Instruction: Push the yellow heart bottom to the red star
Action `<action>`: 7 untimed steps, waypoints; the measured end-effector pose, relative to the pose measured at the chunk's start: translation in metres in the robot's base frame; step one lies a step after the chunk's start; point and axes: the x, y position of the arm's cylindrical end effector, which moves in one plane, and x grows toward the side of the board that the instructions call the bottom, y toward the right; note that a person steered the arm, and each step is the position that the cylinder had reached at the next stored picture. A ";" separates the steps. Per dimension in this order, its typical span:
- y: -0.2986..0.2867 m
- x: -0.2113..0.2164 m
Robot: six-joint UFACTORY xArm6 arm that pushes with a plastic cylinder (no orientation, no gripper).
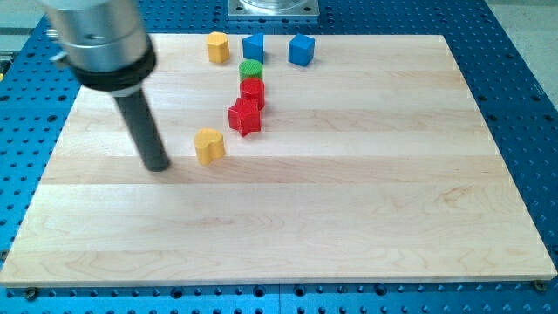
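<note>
The yellow heart lies on the wooden board, left of centre. The red star lies just up and to the right of it, a small gap between them. My tip rests on the board to the left of the yellow heart and slightly lower, a short gap away, not touching it. The dark rod rises from the tip toward the view's top left.
A red cylinder touches the red star's top, with a green cylinder above it. A yellow block, a blue block and a blue cube sit along the board's top edge.
</note>
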 end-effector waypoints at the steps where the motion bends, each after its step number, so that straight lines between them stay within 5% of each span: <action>1: 0.029 0.000; 3: -0.009 -0.002; 5: 0.056 -0.014; 7: 0.045 0.042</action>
